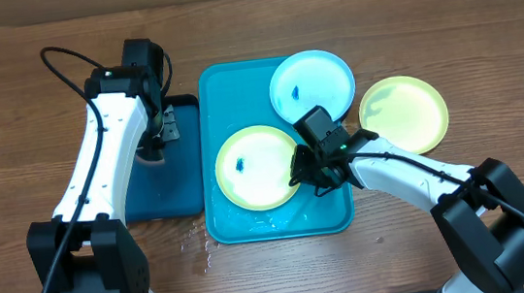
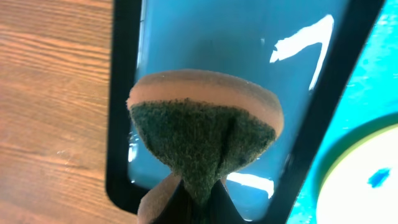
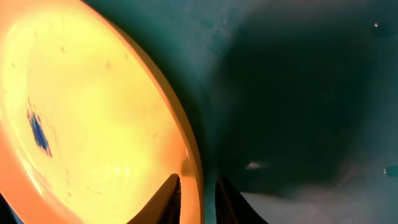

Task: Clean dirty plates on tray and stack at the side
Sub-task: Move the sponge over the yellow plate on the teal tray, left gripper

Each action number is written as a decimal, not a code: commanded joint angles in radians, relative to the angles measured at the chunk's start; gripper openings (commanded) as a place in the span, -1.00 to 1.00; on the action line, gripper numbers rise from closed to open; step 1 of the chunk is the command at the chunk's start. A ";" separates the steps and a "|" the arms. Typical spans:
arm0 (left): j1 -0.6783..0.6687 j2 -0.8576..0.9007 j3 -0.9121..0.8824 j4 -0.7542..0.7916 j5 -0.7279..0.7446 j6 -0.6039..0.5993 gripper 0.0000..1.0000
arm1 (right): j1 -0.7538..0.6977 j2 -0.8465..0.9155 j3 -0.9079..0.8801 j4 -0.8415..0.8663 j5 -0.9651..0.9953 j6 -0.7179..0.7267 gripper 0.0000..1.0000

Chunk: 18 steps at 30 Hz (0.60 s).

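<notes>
A yellow-green plate (image 1: 252,167) with a small blue smear lies on the turquoise tray (image 1: 213,93). My right gripper (image 1: 301,173) is partly open around this plate's right rim; the wrist view shows the rim (image 3: 189,155) between the fingers (image 3: 198,193). A light blue plate (image 1: 312,86) with a blue smear rests at the tray's far right corner. A second yellow-green plate (image 1: 403,113) lies on the table right of the tray. My left gripper (image 1: 156,138) is shut on a green-and-tan sponge (image 2: 205,130) above the dark blue tray (image 1: 164,191).
The dark blue black-rimmed tray (image 2: 121,124) lies left of the turquoise tray and holds water. Water drops lie on the wood (image 1: 197,243) by the turquoise tray's near left corner. The table's far edge runs along the top.
</notes>
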<state>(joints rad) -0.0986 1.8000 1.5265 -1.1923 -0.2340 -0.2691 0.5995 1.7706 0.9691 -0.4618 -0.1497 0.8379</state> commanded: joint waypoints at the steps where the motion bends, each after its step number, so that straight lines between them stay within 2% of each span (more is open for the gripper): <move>1: -0.005 0.006 -0.009 0.004 0.044 0.030 -0.92 | 0.003 0.006 0.003 0.005 0.017 0.003 -0.57; 5: -0.005 0.006 -0.009 0.005 0.020 0.038 -0.91 | 0.004 0.006 0.003 0.005 0.019 0.003 -0.92; 9: -0.005 0.006 -0.009 0.004 -0.068 0.038 -0.92 | 0.003 0.006 0.003 0.009 0.032 0.003 -0.92; 18: -0.020 0.006 -0.009 0.005 -0.054 0.060 -0.92 | 0.003 0.006 0.003 0.004 0.040 0.003 -0.92</move>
<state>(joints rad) -0.1055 1.8000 1.5265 -1.1892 -0.2672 -0.2321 0.5995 1.7706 0.9691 -0.4618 -0.1238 0.8379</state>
